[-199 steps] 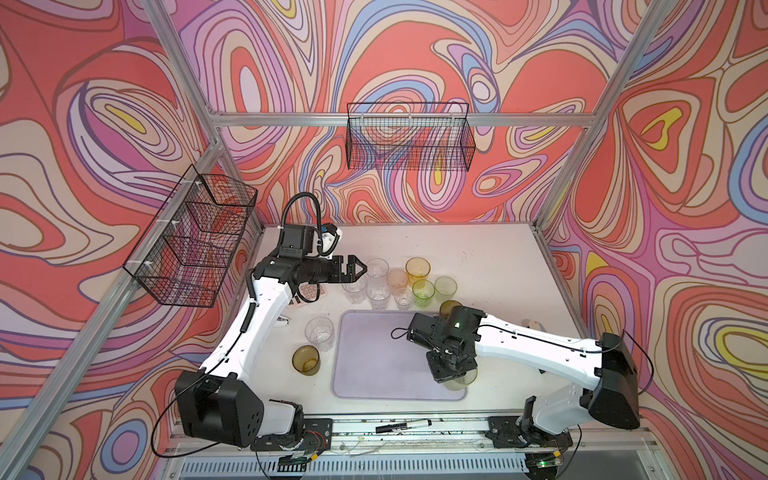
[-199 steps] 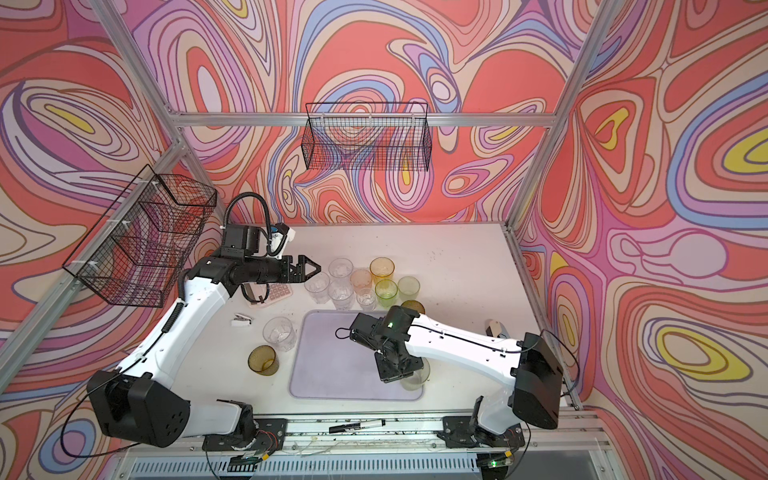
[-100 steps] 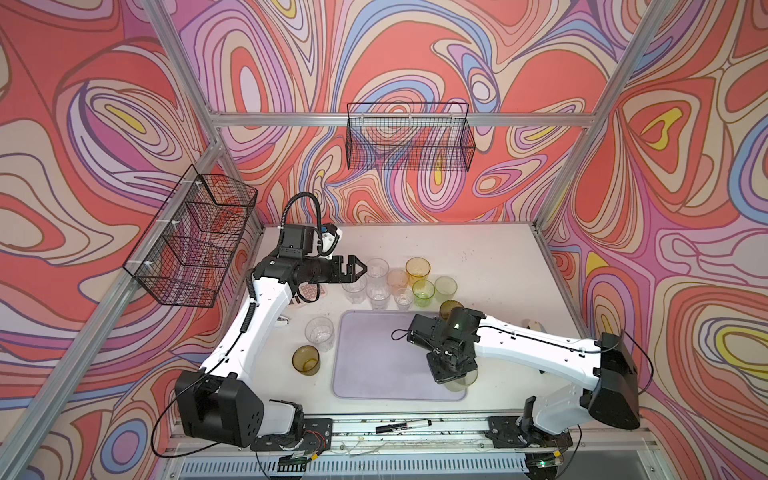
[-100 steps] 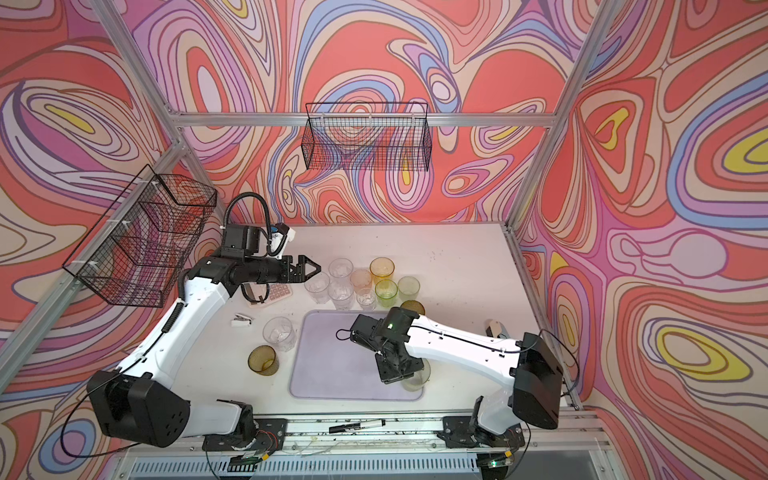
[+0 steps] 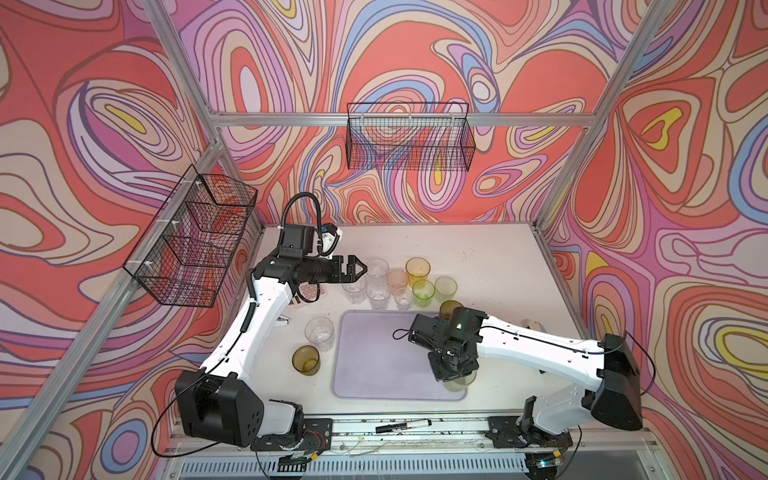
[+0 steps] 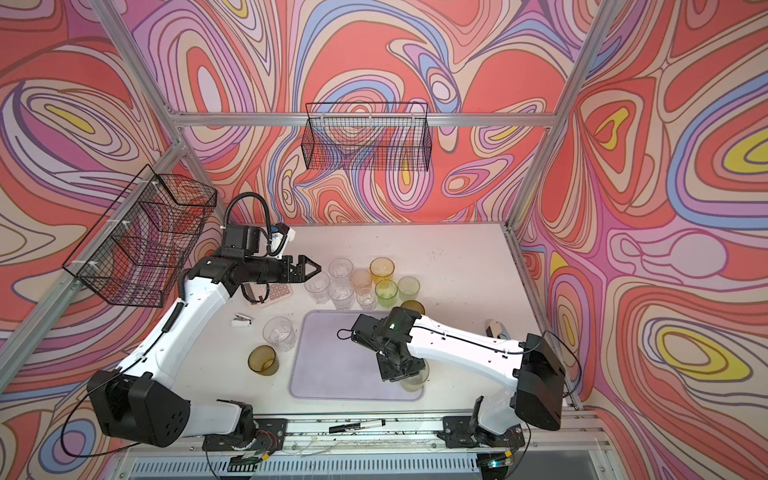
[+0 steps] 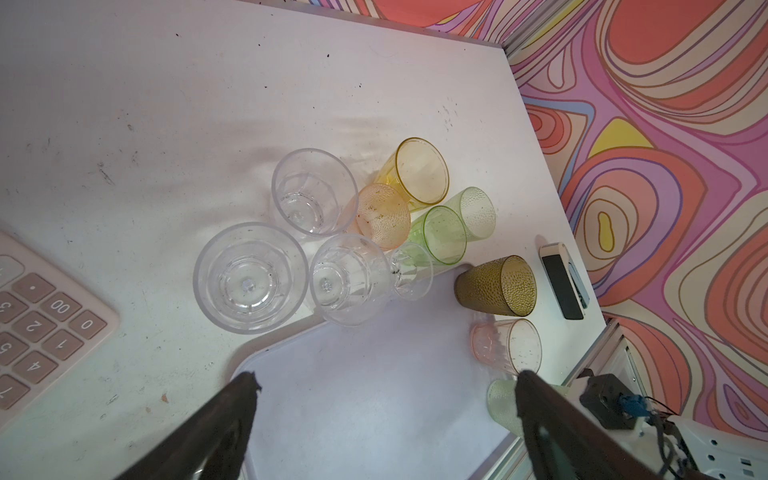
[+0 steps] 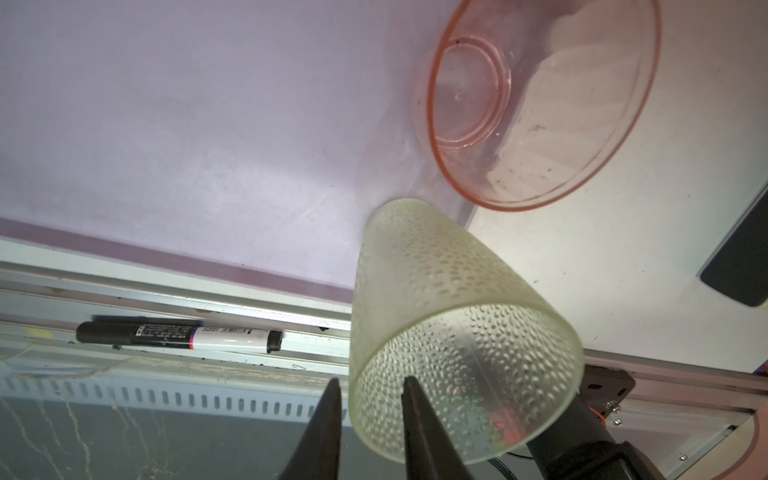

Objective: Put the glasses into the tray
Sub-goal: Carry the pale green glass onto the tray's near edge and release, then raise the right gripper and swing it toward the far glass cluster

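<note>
The lavender tray point(image 5: 374, 357) lies at the table's front middle. A pale green dimpled glass point(image 8: 436, 291) stands upright in its near right corner. My right gripper point(image 8: 372, 380) hangs over that glass's rim, one finger inside and one outside, open with gaps to the wall. A pink glass point(image 8: 540, 104) stands beside it at the tray's right edge. My left gripper point(image 5: 361, 268) hovers open and empty next to a cluster of clear, peach, amber and green glasses point(image 5: 397, 282) behind the tray. An olive glass point(image 7: 494, 286) stands at the tray's far right corner.
Left of the tray stand a clear glass point(image 5: 320, 332) and an olive glass point(image 5: 306, 360). A calculator point(image 7: 37, 316) lies under the left arm. A marker point(image 8: 178, 332) rests on the front rail. A black-and-white device point(image 7: 563, 280) lies by the right edge. Wire baskets point(image 5: 409, 137) hang on the walls.
My right gripper's fingers have parted from the pale green glass's rim, letting it go in the tray corner. The left arm has stayed still.
</note>
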Tool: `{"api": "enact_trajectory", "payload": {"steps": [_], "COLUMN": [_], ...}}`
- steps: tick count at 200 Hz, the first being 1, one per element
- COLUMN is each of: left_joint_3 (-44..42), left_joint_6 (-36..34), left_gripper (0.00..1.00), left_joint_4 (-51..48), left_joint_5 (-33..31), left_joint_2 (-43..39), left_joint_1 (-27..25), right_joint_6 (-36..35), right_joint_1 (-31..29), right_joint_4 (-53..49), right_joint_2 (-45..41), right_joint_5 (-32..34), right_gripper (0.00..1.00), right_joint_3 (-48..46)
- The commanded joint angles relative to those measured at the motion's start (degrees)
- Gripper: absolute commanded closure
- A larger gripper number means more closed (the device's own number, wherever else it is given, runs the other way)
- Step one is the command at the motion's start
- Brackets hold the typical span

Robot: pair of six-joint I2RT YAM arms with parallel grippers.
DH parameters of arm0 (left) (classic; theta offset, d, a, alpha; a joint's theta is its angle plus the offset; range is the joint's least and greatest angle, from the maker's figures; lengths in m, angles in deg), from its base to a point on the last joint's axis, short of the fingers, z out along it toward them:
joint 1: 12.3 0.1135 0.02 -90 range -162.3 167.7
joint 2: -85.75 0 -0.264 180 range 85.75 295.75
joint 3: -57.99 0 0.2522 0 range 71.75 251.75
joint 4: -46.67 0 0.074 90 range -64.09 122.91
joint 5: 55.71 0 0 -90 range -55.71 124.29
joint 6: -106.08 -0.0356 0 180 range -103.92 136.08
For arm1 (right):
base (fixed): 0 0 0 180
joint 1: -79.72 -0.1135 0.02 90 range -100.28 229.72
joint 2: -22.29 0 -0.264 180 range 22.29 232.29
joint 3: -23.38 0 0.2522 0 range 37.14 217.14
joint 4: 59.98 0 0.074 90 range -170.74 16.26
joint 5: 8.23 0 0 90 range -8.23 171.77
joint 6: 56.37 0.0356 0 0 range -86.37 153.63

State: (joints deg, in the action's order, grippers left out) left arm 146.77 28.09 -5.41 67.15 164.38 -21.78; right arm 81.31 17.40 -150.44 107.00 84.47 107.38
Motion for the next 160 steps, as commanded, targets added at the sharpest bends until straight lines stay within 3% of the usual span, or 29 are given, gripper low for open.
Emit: {"api": "enact_trajectory", "payload": {"steps": [1, 78, 160], "left_joint_3": [0.3, 0.3, 0.0], "left_joint_6": [-1.0, -0.6, -0.4], "left_gripper": [0.01, 0.01, 0.01], "left_joint_4": [-0.8, -0.7, -0.5], "left_joint_5": [-1.2, -0.4, 0.2], "left_joint_2": [0.5, 1.0, 0.3], "left_joint_1": [0.1, 0.0, 0.0], "right_joint_6": [0.7, -1.7, -13.2], "right_joint_1": [-0.3, 0.3, 10.2], "right_joint_4": [-0.5, -2.5, 2.7], "right_joint_2": [-2.9, -3.9, -0.8], "right_joint_5": [1.9, 9.5, 9.5], "right_gripper": [0.72, 0.62, 0.62], "right_joint_3": [2.1, 8.7, 13.6]}}
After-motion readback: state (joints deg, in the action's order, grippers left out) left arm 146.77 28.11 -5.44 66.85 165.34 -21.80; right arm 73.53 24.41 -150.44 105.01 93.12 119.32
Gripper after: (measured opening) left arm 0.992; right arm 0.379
